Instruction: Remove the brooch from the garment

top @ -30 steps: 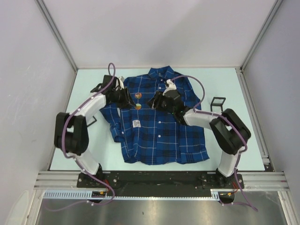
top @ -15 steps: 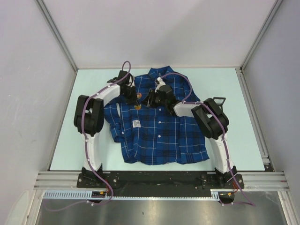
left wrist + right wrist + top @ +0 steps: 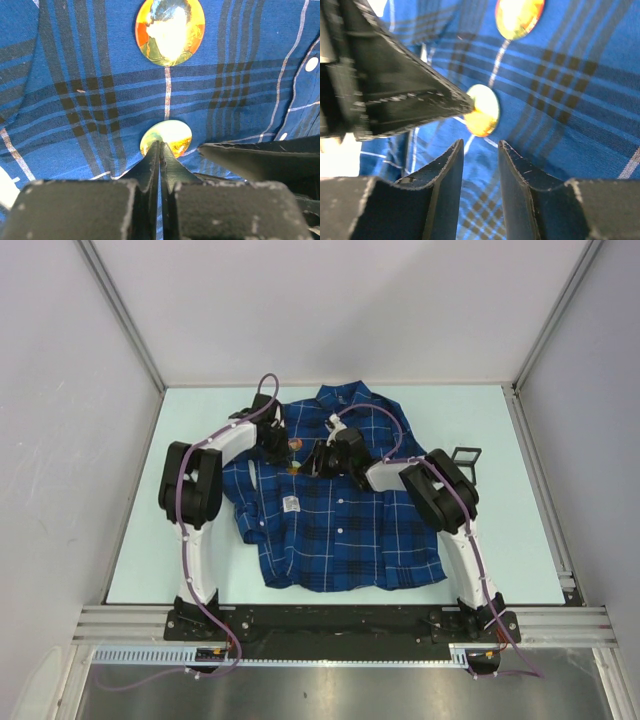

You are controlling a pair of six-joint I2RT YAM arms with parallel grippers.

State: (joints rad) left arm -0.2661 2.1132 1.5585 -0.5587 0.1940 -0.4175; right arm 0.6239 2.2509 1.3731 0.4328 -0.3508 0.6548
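Observation:
The garment [image 3: 340,510], a dark blue plaid shirt, lies flat on the table. Two round yellow-orange brooches are pinned near its chest: an upper brooch [image 3: 170,31] and a lower brooch [image 3: 167,136]. My left gripper [image 3: 160,146] is shut, its tips pinching the near rim of the lower brooch [image 3: 483,117]. From the other side, the right gripper [image 3: 480,146] hovers over the cloth just short of that brooch, jaws apart and empty. In the top view both grippers meet at the chest, left [image 3: 284,452] and right [image 3: 318,460].
A white tag [image 3: 291,503] is sewn lower on the shirt front. A small black frame [image 3: 465,458] stands on the table right of the shirt. White buttons [image 3: 311,63] run down the placket. Grey walls enclose the pale table [image 3: 200,570].
Both arms reached in toward the shirt's chest and the brooches. The left jaws closed onto the lower brooch's rim. The right jaws narrowed but stay apart.

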